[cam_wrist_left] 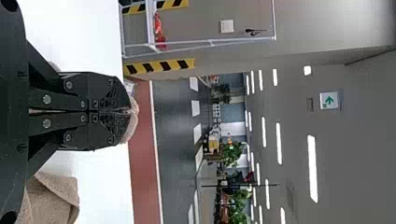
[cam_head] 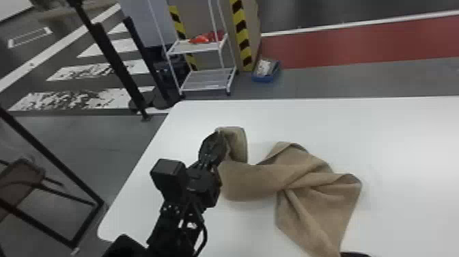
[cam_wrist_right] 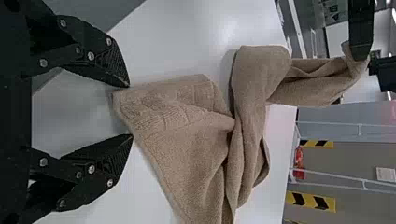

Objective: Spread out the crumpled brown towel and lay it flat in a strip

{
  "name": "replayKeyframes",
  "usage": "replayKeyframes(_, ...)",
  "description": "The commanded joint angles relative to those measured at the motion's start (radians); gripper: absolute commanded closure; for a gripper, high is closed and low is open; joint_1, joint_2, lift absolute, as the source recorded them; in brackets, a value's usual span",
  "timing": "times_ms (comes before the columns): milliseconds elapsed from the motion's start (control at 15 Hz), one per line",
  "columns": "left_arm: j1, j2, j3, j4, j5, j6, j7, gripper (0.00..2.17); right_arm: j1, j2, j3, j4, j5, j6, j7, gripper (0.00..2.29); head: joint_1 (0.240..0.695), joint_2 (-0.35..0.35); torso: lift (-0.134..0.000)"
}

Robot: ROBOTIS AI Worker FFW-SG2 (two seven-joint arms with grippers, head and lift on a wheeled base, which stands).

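You have your left gripper [cam_head: 220, 135] above the left part of the white table [cam_head: 403, 147], fingers clenched on an end of the brown towel [cam_head: 307, 184], a bit of cloth poking out past the tips. That end is up off the table; from there the towel runs right and down onto the tabletop, twisted and bunched mid-length, then fans out wider toward the table's near edge, folds and creases all over. Not a flat strip. Your right gripper [cam_head: 356, 254] is at the table's near edge, beside the towel's near corner. In the right wrist view, your right gripper [cam_wrist_right: 130, 111] has its fingers spread apart, grasping nothing, corner right by the tips; can't tell if they touch. Past the table's far edge: white shelf cart [cam_head: 194, 46], red item [cam_head: 203, 38] on its upper shelf, and a blue bin [cam_head: 265, 78] on the floor.
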Motion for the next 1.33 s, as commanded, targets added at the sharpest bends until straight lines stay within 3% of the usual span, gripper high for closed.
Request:
replayKeyframes(0, -0.002, 0.0, -0.001, 0.001, 0.0, 0.0, 0.0, 1.38, -0.006, 0.0, -0.001, 0.001, -0.003, 0.004, 0.0, 0.73, 0.695, 0.333, -0.124)
replayKeyframes(133, -0.002, 0.0, -0.001, 0.003, 0.0, 0.0, 0.0, 1.38, -0.01, 0.0, -0.001, 0.001, -0.009, 0.001, 0.0, 0.77, 0.695, 0.331, -0.124)
replayKeyframes(267, -0.002, 0.0, -0.003, 0.007, 0.0, 0.0, 0.0, 1.38, -0.012, 0.002, 0.0, 0.0, -0.014, 0.001, -0.002, 1.19, 0.695, 0.33, -0.124)
replayKeyframes(400, -0.002, 0.0, -0.003, 0.007, 0.0, -0.003, 0.0, 1.38, -0.012, 0.002, -0.006, -0.008, -0.015, -0.008, -0.002, 1.4, 0.695, 0.331, -0.124)
replayKeyframes(733, 0.001, 0.002, 0.013, -0.003, 0.001, -0.003, 0.0, 1.38, -0.013, 0.002, -0.073, -0.048, -0.049, -0.045, -0.009, 1.48, 0.695, 0.32, -0.124)
replayKeyframes(933, 0.01, 0.003, 0.045, -0.022, 0.012, -0.003, -0.001, 1.38, -0.012, 0.002, -0.21, -0.092, -0.135, -0.045, -0.009, 1.48, 0.695, 0.288, -0.124)
replayKeyframes(1067, 0.017, 0.006, 0.08, -0.04, 0.021, 0.0, -0.003, 1.38, -0.018, 0.002, -0.351, -0.097, -0.241, -0.045, -0.006, 1.48, 0.695, 0.255, -0.124)
replayKeyframes(1267, 0.024, 0.008, 0.123, -0.048, 0.036, 0.025, -0.003, 1.38, -0.029, 0.0, -0.53, -0.103, -0.336, -0.036, -0.009, 1.48, 0.695, 0.156, -0.124)
